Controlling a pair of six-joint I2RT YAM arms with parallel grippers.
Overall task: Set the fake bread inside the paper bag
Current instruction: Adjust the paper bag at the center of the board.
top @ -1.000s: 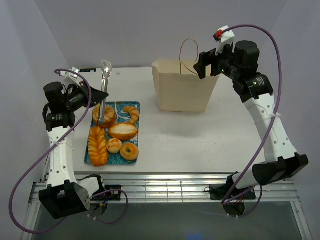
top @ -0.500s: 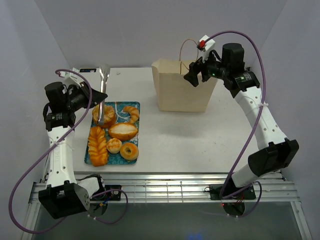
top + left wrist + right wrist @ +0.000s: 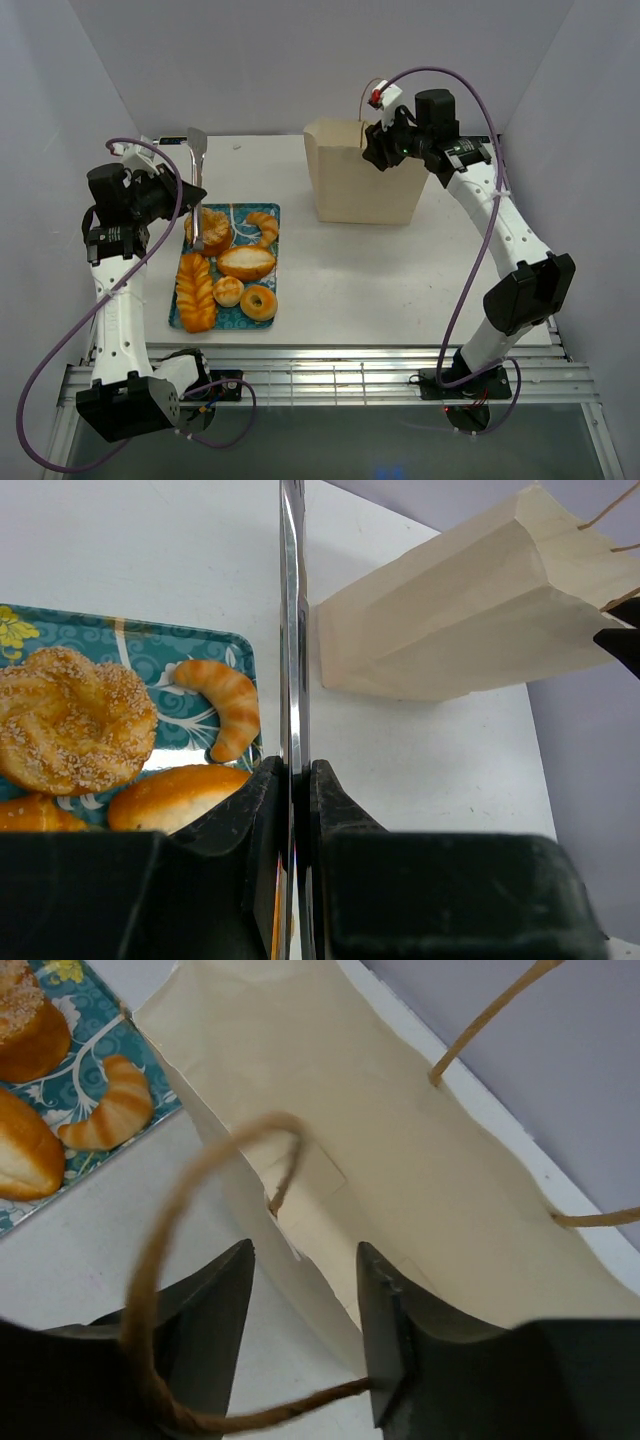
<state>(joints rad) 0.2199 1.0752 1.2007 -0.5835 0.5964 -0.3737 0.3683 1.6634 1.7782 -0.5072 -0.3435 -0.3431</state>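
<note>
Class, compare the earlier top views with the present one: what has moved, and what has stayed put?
The right gripper swung left from beside the pale tan paper bag to its open top, jaws apart astride one wall. The left gripper, shut on the long metal tongs, tipped them more upright. The glossy golden-brown toy pastries on the teal floral tray and the bag stayed put.

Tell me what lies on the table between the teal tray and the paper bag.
Nothing: the top external view shows only bare white table between the tray and the paper bag.
</note>
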